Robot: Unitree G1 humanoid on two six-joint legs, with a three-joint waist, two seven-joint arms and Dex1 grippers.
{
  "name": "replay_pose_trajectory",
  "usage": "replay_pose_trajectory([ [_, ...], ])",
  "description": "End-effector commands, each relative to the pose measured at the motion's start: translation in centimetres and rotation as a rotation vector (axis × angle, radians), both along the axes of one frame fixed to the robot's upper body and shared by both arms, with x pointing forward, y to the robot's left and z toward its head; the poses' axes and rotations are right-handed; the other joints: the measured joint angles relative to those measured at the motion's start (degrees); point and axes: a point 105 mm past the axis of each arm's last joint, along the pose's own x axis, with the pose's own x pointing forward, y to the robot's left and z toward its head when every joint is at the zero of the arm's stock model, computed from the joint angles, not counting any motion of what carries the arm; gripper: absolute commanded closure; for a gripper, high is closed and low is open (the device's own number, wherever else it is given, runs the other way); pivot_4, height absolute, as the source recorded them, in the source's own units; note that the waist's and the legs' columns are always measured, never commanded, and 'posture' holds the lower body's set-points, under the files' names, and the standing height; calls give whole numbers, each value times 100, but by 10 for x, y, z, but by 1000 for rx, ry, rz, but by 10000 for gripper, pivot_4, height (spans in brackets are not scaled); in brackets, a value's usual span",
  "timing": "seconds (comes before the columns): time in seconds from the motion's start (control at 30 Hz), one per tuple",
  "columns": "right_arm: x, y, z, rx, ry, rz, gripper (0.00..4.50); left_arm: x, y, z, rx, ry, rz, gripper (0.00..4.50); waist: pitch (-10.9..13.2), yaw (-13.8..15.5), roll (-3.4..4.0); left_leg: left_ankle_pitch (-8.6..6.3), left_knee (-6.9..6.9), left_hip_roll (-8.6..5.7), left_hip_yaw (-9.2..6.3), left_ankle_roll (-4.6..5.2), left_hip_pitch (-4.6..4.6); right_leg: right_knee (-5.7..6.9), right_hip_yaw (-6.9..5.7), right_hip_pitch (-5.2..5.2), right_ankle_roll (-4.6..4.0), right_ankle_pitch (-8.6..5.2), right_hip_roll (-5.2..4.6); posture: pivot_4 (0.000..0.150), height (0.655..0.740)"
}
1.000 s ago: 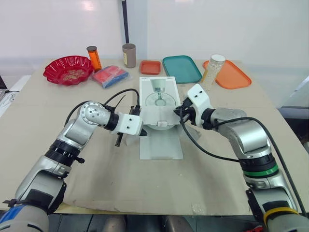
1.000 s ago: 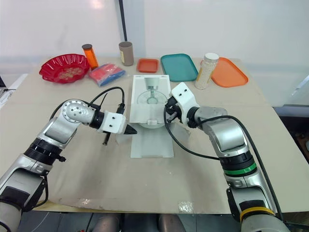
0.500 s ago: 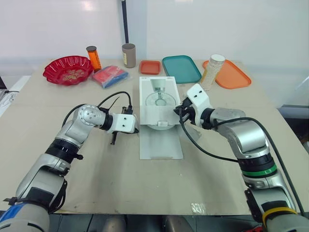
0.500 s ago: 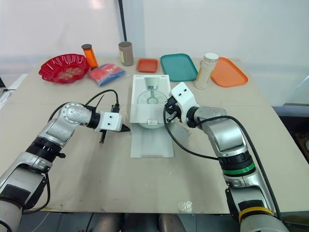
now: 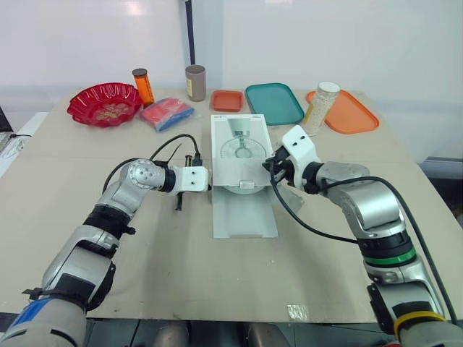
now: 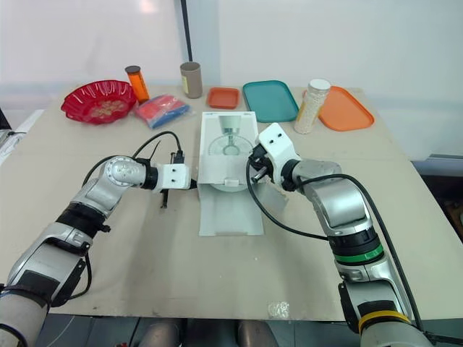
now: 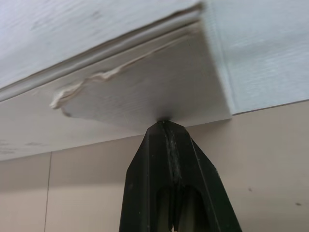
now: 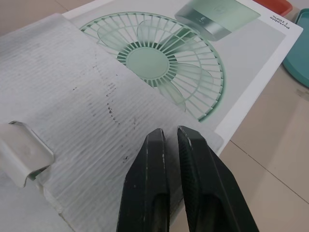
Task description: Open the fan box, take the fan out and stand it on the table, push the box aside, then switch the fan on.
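The white fan box point(image 5: 241, 142), with a green fan printed on its top, lies flat at the table's middle. Its front flap point(image 5: 244, 213) is folded down onto the table toward me. My left gripper point(image 5: 210, 181) is shut, and its tip point(image 7: 164, 123) touches a torn side flap point(image 7: 145, 92) at the box's left edge. My right gripper point(image 5: 268, 168) is at the box's right edge. Its fingers point(image 8: 154, 145) stand almost together over the corrugated flap point(image 8: 63, 116), with nothing between them. The fan itself is mostly hidden.
Along the far edge stand a red bowl point(image 5: 105, 103), an orange bottle point(image 5: 143, 85), a brown cup point(image 5: 194, 82), a red-blue packet point(image 5: 166, 113), a small orange tray point(image 5: 226, 100), a teal tray point(image 5: 273, 103), a jar point(image 5: 322, 107) and an orange tray point(image 5: 347, 112).
My left gripper has moved a little farther along the box's left side and its wrist has levelled out. The right gripper has stayed at the box's right edge.
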Motion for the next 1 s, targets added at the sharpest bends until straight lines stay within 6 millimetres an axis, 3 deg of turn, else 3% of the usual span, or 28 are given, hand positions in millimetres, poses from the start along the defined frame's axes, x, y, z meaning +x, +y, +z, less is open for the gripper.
replay_pose_trajectory([
  [0.03,-3,0,-4,-10,16,5,40772,6,-7,23,-28,-96,-16,45000,0,-1,0,0,0,0,0,0,0,0,0,0,0,0,0,1500,7400],
  [0.23,-4,0,-5,-20,17,6,40772,1,5,33,-19,-102,-21,45000,0,-6,0,0,0,1,0,0,0,0,0,-1,0,0,1,1500,7400],
  [0.5,-7,1,-5,-17,18,9,40772,-36,14,35,-53,20,-88,45000,0,-18,1,0,-4,5,0,0,1,1,-1,-2,-1,0,2,1500,7400],
  [0.73,-9,5,2,12,17,22,40772,-65,21,29,-152,141,-48,45000,0,-20,2,0,-2,8,-1,0,2,1,-1,-1,-2,-1,4,1500,7400],
  [1.0,-9,4,3,11,21,22,40772,-75,2,26,-390,280,37,45000,0,-15,2,0,-2,7,0,0,2,1,-1,1,-2,-1,2,1500,7400],
])
